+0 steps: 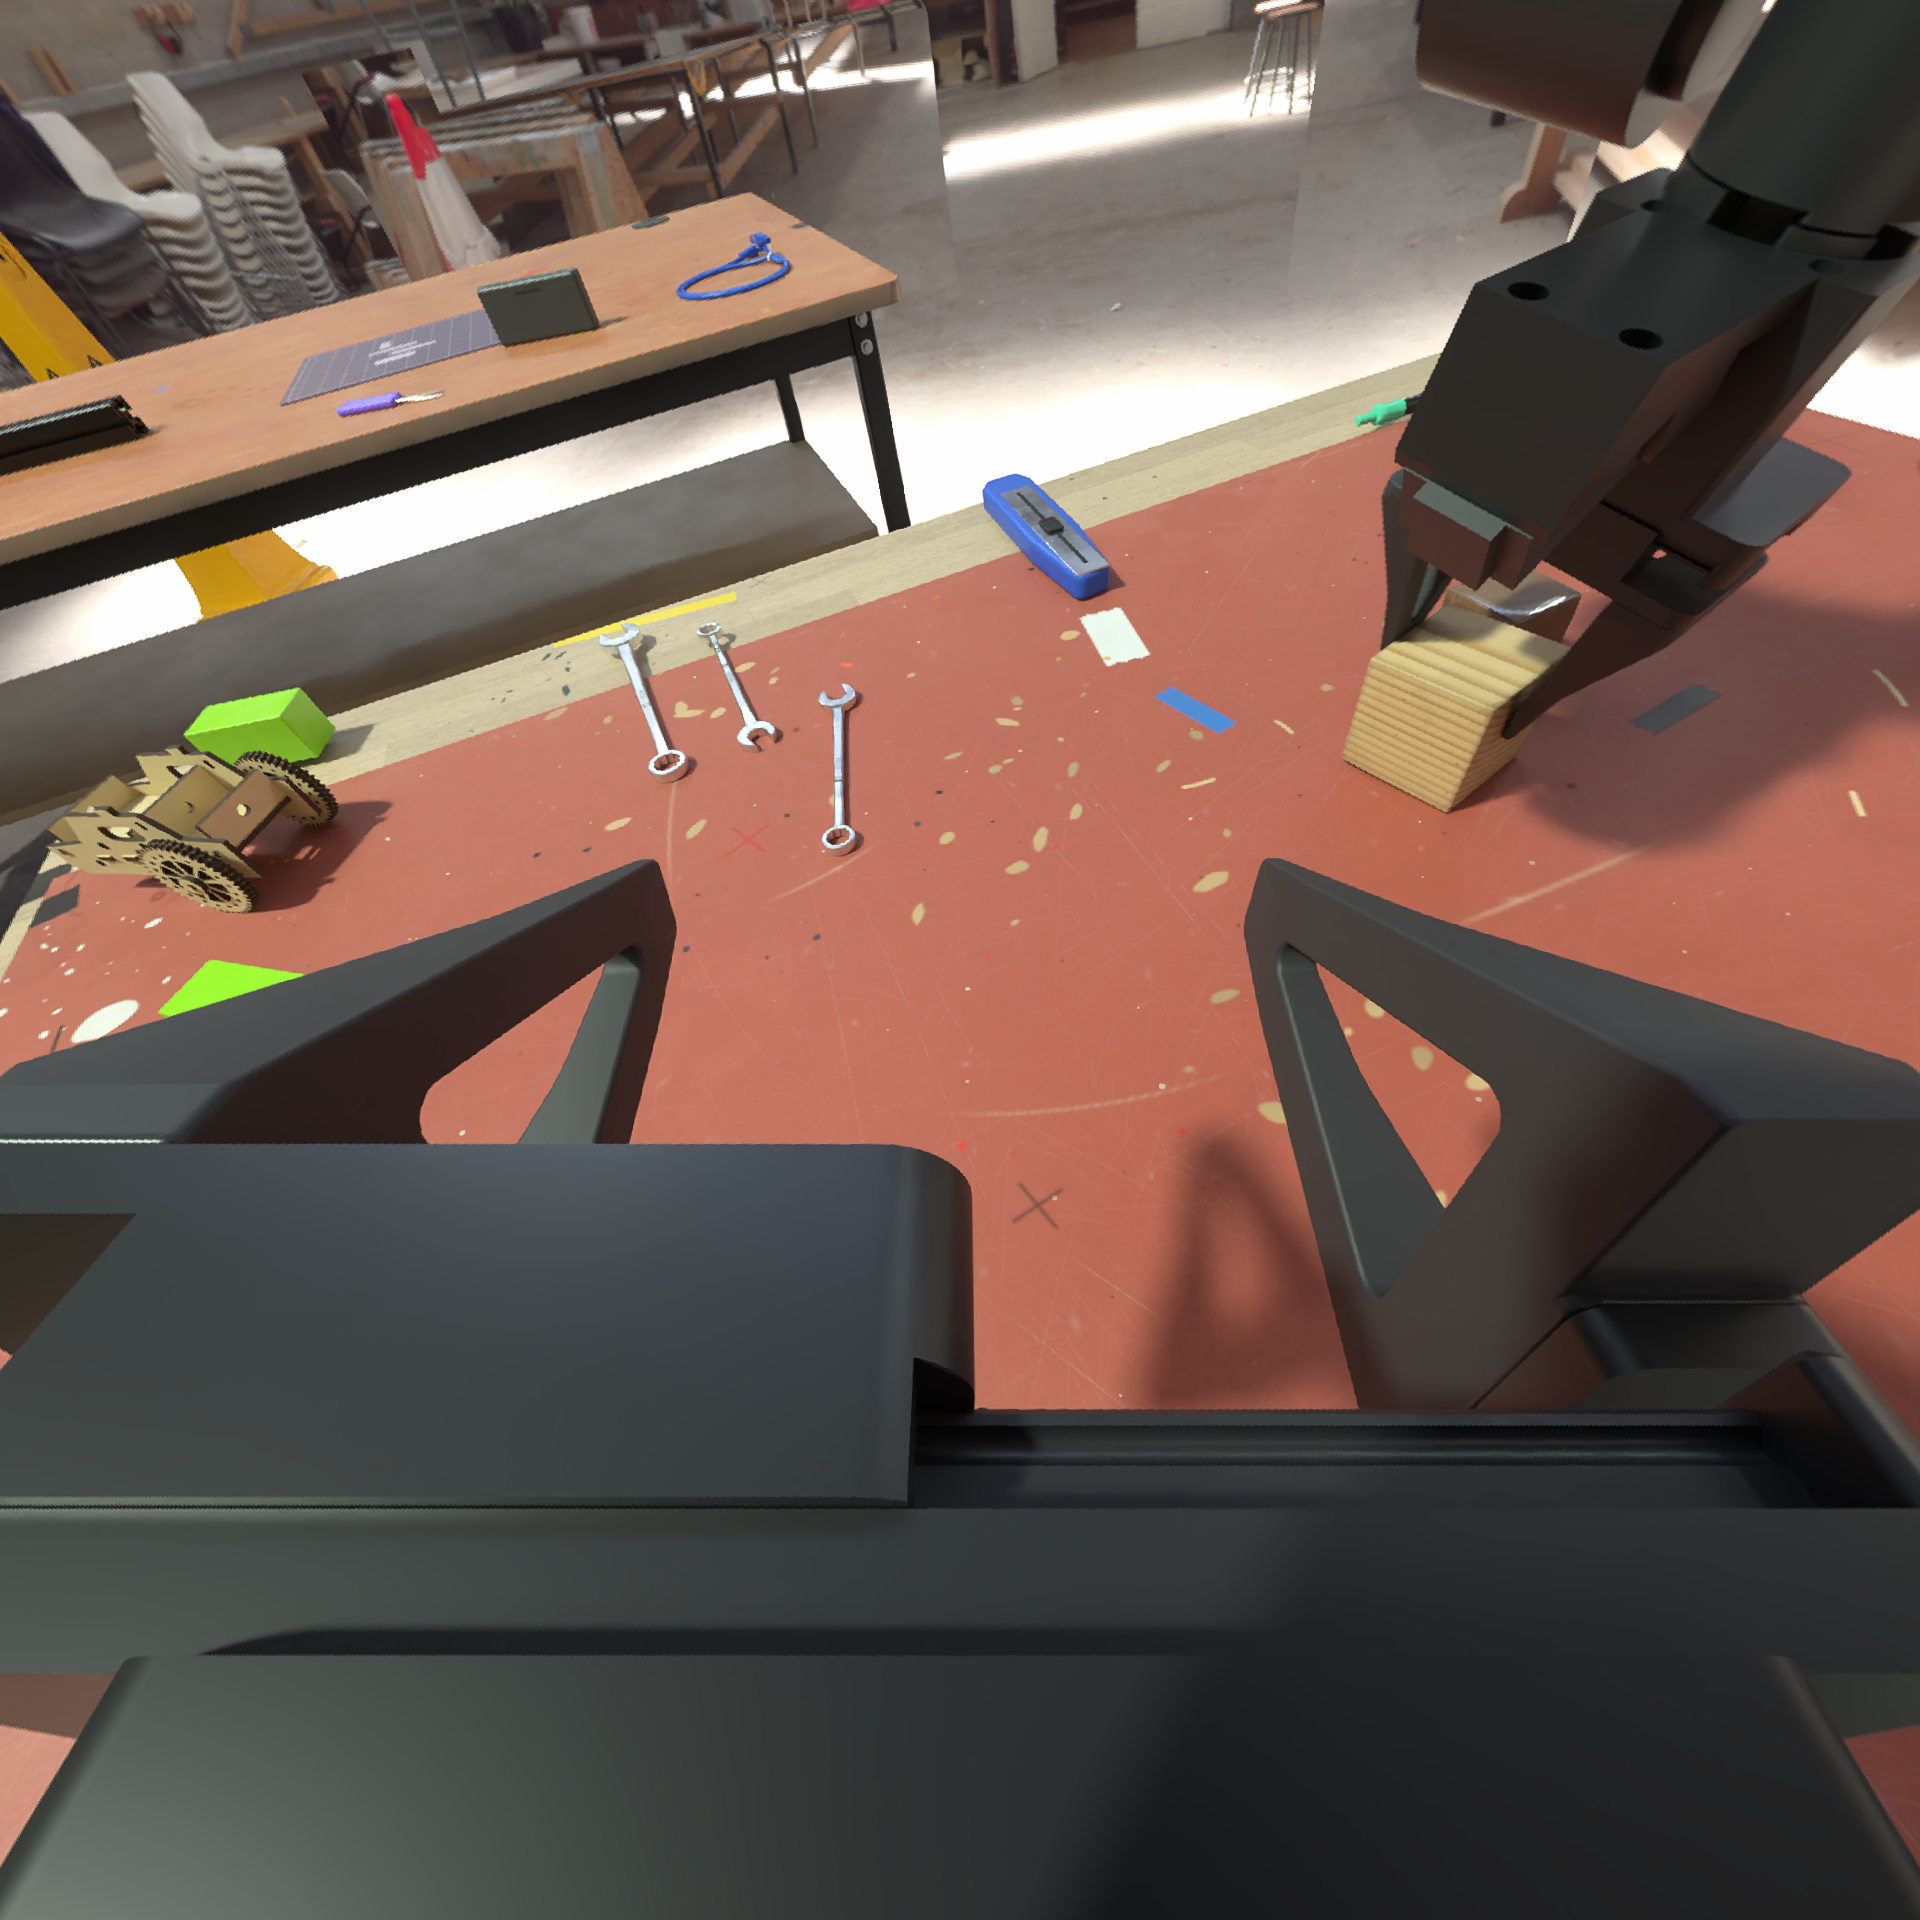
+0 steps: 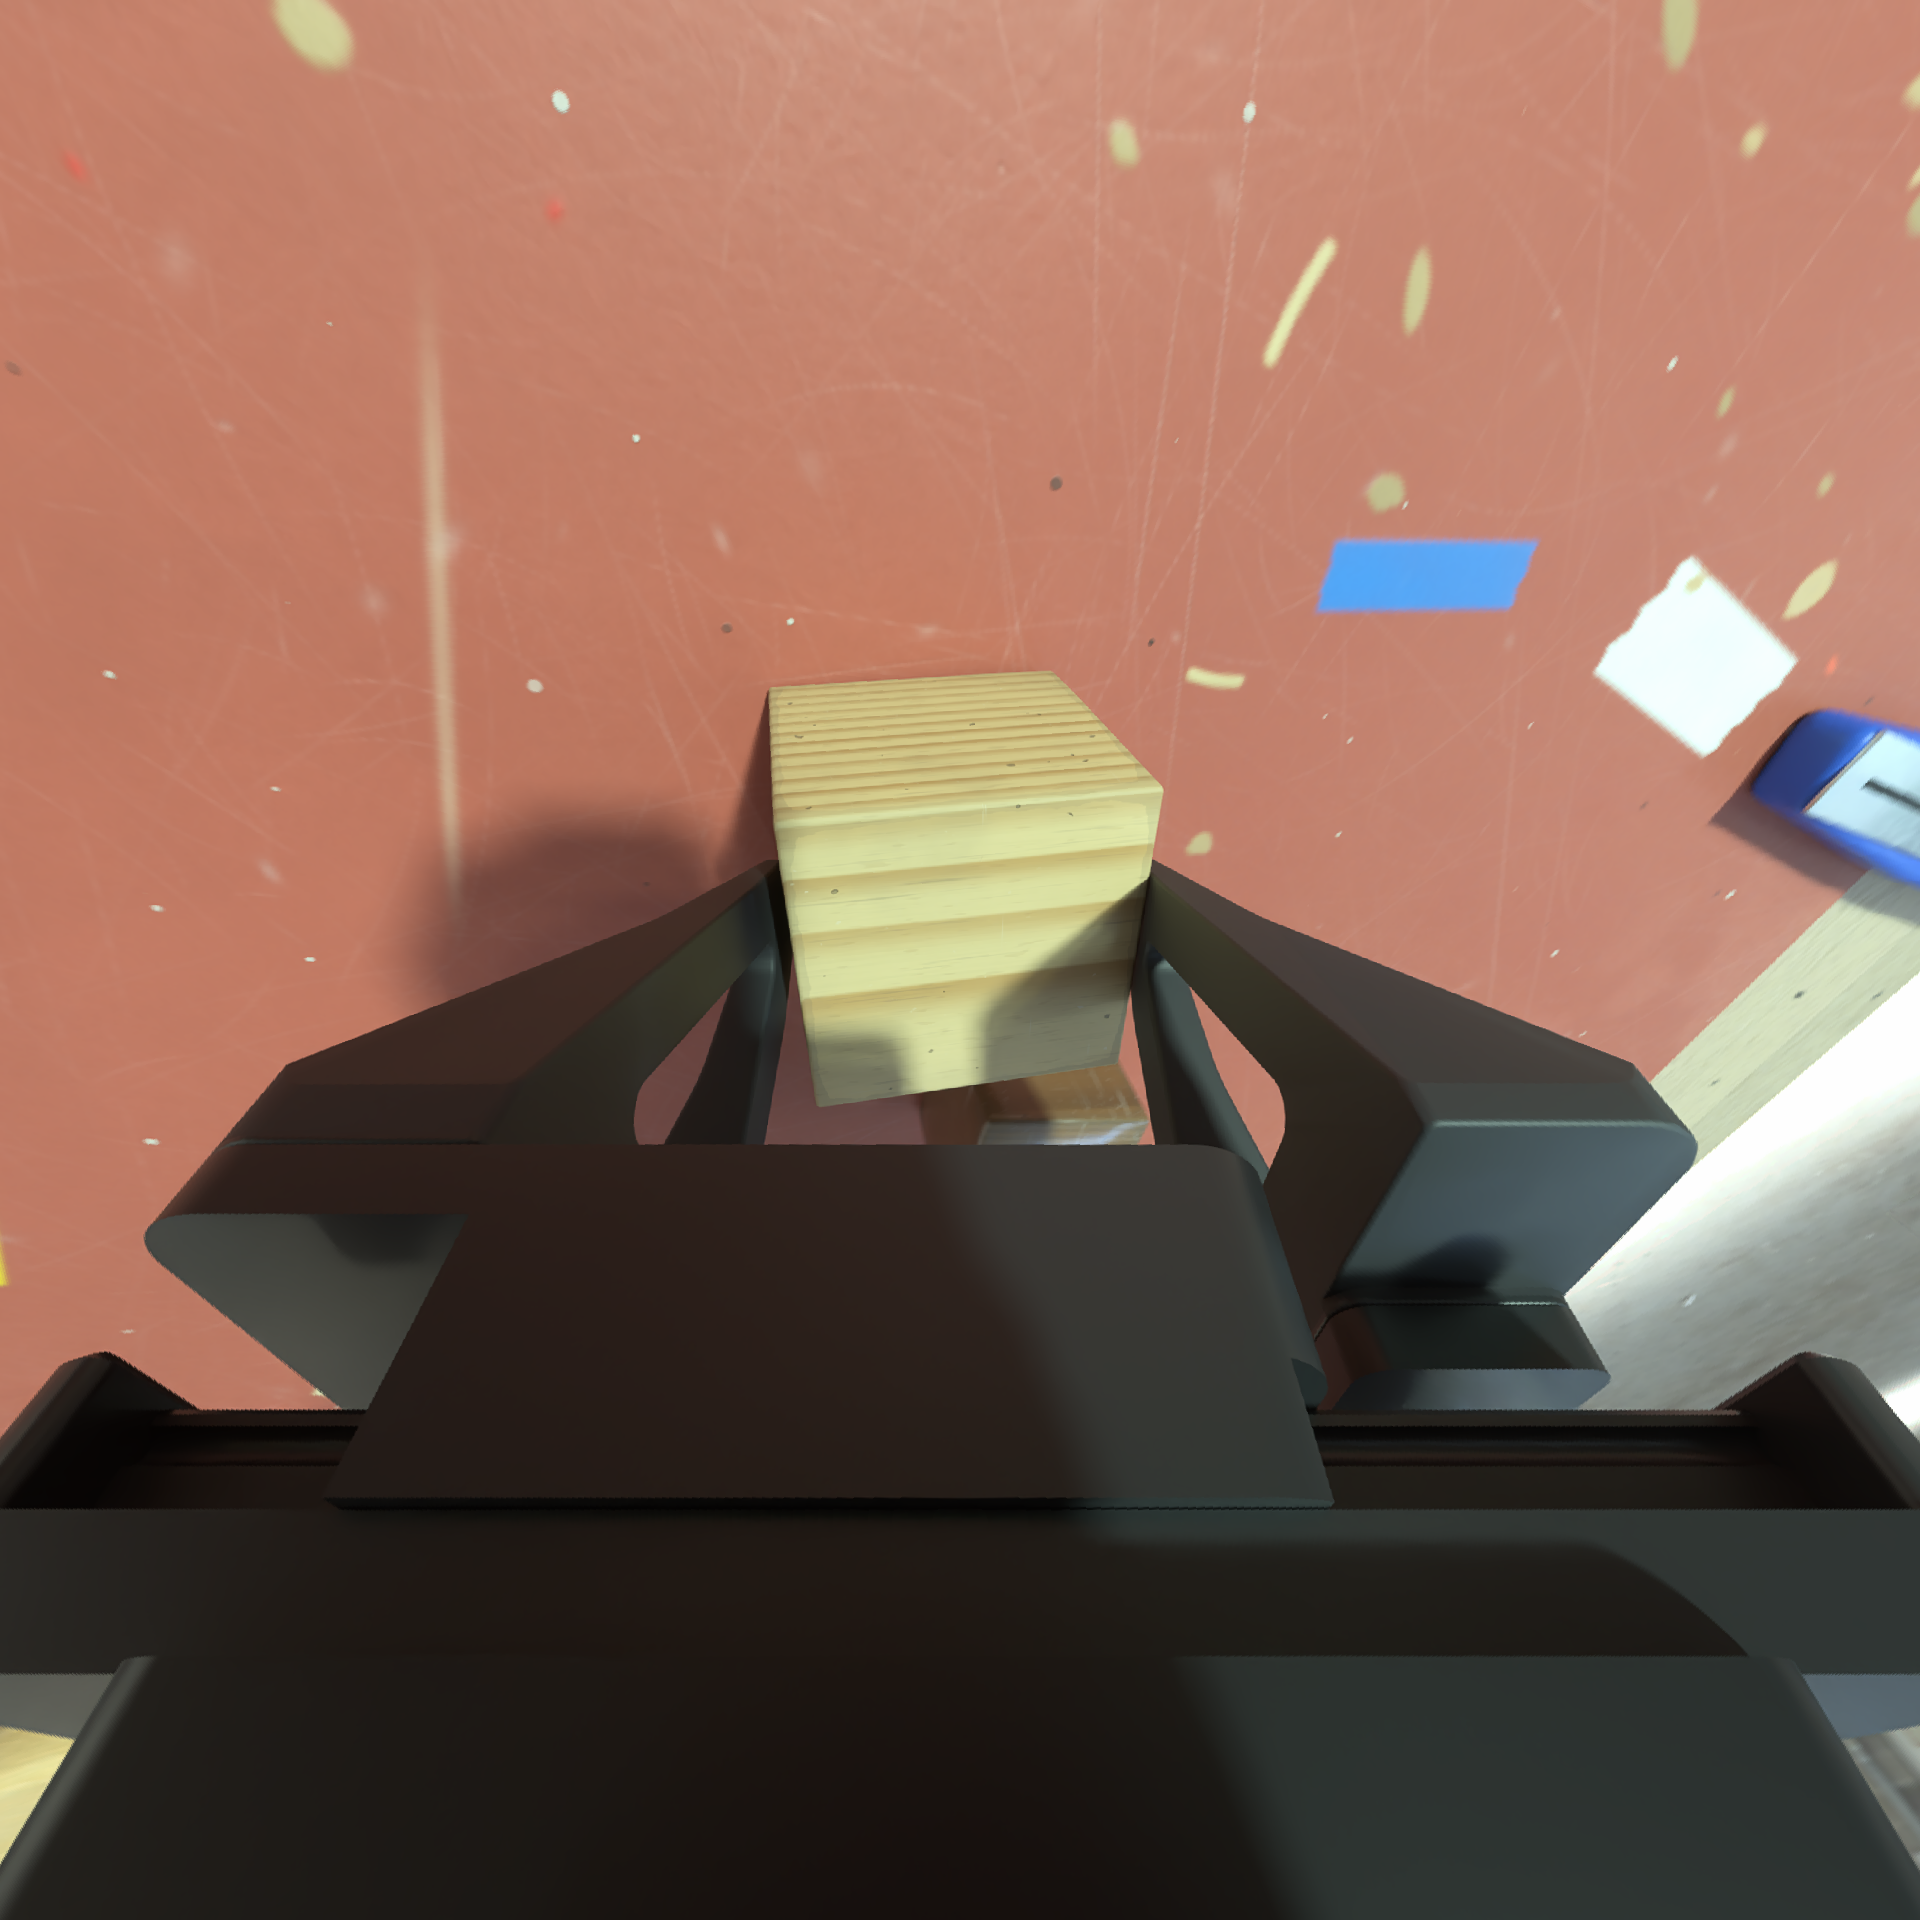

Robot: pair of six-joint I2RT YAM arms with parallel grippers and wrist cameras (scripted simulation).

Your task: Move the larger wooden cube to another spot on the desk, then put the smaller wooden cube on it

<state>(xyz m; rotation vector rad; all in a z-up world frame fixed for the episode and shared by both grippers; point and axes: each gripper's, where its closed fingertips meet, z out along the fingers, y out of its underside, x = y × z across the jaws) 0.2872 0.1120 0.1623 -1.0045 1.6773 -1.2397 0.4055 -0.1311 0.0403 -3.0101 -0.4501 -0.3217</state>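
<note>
The larger wooden cube (image 1: 1439,717) sits on the red mat at the far right of the left wrist view. My right gripper (image 1: 1465,670) comes down over it, one finger against each side. In the right wrist view the fingers (image 2: 764,935) press both flanks of the cube (image 2: 956,831), so my right gripper (image 2: 961,883) is shut on it. The smaller wooden cube (image 1: 1522,611) stands just behind the larger one, mostly hidden; a part of it shows in the right wrist view (image 2: 1060,1112). My left gripper (image 1: 961,914) is open and empty, above the mat's middle.
Three wrenches (image 1: 836,769) lie on the mat (image 1: 935,1039) ahead of my left gripper. A blue utility knife (image 1: 1044,535) lies at the far edge. A wooden gear cart (image 1: 187,821) and green blocks (image 1: 260,722) are at the left. A second bench (image 1: 416,416) stands beyond.
</note>
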